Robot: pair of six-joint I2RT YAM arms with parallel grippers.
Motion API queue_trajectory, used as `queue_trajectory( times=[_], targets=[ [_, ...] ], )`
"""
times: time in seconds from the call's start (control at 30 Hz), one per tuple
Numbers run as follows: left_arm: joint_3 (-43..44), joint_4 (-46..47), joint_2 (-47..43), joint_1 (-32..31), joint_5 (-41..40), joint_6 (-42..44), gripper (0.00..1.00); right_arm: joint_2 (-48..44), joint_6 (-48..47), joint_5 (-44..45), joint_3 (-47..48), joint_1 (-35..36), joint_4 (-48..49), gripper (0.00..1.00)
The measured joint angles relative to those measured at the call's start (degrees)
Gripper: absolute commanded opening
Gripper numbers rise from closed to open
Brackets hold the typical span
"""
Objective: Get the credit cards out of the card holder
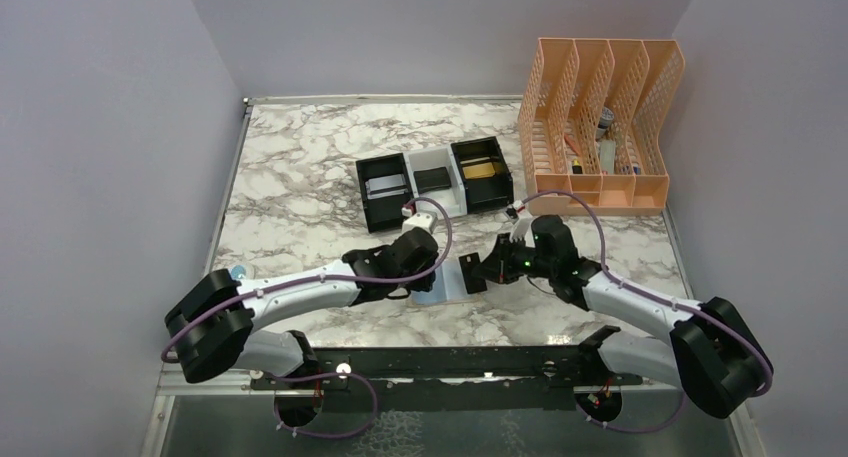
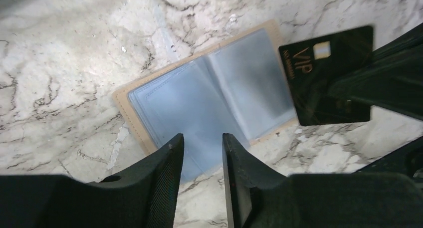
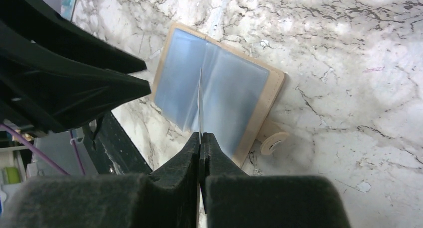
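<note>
The tan card holder [image 2: 209,96] lies open and flat on the marble, both bluish clear pockets looking empty. My left gripper [image 2: 202,143] hovers over its near edge, jaws slightly open with nothing between them. To the holder's right, a black credit card [image 2: 326,73] marked VIP is held above the table. My right gripper [image 3: 200,138] is shut on that card [image 3: 199,103], seen edge-on over the holder [image 3: 219,93]. From above, the left gripper [image 1: 430,277] and right gripper [image 1: 483,272] flank the holder [image 1: 445,285]. Other cards lie in the bins: silvery [image 1: 385,185], dark [image 1: 432,177], gold [image 1: 482,169].
Three small bins stand in a row behind the holder: black [image 1: 366,199], white [image 1: 432,159], black [image 1: 505,182]. A peach mesh file organizer [image 1: 600,127] stands at the back right. The holder's snap tab [image 3: 273,140] sticks out on the marble. Walls close in on both sides.
</note>
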Motion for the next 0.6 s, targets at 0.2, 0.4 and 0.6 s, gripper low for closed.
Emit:
queue_trajectory(
  times=[0.2,0.4,0.6],
  targets=[
    [6.8,-6.6,-3.3,0.6,-3.0,4.4,0.62,-1.8,-1.0,-3.6,-0.8,0.2,2.0,0.01],
    [13.9,-15.8,-4.7,9.1,-4.4,10.6,0.9,-6.2,-4.4,-3.4,-1.3,4.7,3.9,0.01],
    [14.2,-20.6,-12.0,22.8,-3.9,16.0,0.99,-7.4,-10.2,2.6,-1.3,15.6,6.1,0.01]
  ],
)
